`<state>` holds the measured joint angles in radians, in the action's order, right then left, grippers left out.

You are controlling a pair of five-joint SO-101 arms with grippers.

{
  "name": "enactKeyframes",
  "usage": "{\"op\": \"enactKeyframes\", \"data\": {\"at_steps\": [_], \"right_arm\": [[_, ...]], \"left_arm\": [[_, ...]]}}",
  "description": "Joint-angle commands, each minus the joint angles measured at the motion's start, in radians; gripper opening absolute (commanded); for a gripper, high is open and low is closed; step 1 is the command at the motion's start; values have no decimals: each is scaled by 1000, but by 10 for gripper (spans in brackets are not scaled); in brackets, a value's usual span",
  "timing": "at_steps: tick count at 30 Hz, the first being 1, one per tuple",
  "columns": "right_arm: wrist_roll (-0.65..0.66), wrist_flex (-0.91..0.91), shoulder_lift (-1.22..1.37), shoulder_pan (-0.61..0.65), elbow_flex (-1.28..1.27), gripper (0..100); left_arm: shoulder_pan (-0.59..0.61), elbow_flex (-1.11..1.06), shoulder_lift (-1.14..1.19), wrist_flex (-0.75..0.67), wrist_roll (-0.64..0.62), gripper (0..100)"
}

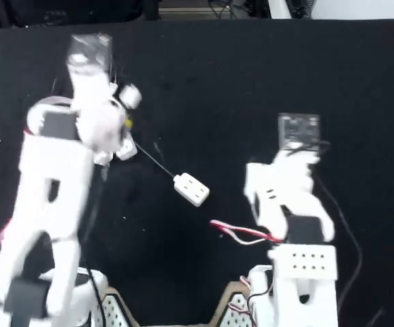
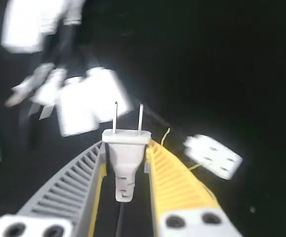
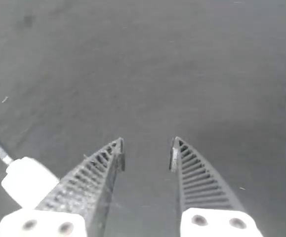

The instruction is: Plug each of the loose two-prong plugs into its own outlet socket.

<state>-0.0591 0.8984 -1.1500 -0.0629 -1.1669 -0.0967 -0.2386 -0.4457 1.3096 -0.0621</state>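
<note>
My left gripper [image 2: 125, 144] is shut on a white two-prong plug [image 2: 125, 165], whose prongs point away from the wrist. Beyond it, off to one side, a white outlet block [image 2: 213, 156] lies on the black table and shows its slots. In the high view the outlet block [image 1: 191, 189] sits mid-table with a thin cord running up-left to the left gripper [image 1: 124, 146], which is raised above the table. My right gripper [image 3: 146, 153] hangs open over bare black cloth with nothing between its fingers. A white cabled piece [image 3: 26, 180] lies just outside one finger.
The black table cloth [image 1: 210, 88] spreads wide behind and between the arms. Red and white wires [image 1: 241, 234] trail from the right arm [image 1: 299, 225]. Both arm bases stand at the near edge. Blurred white shapes [image 2: 83, 106] lie beyond the held plug.
</note>
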Motion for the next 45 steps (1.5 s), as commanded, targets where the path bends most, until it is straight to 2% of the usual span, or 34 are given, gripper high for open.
{"op": "enactKeyframes", "data": {"at_steps": [1,5,8,14,19,22,25,30,34,40,45], "right_arm": [[55,48,-41,-124,91,151],[135,83,-42,-221,90,150],[181,103,-38,-308,87,150],[270,95,-41,-456,50,149],[298,94,-44,-514,1,149],[298,95,-44,-512,-15,149],[298,95,-44,-511,-15,151],[298,100,-38,-463,-16,151],[298,101,-36,-324,-47,151],[290,144,-35,-32,-59,151],[259,138,-35,184,-84,152]], "left_arm": [[-228,-236,-201,-215,-21,30],[-371,-424,-245,-387,5,30],[-460,-553,-245,-597,23,30],[-650,-661,-227,-896,-51,33],[-674,-584,-34,-1003,-58,36],[-680,-475,147,-968,-63,128],[-644,-357,265,-845,-118,252],[-521,-131,238,-497,-133,227],[-358,-64,218,-304,-31,224],[-99,-249,269,-341,14,223],[21,-440,269,-568,-6,223]]}}
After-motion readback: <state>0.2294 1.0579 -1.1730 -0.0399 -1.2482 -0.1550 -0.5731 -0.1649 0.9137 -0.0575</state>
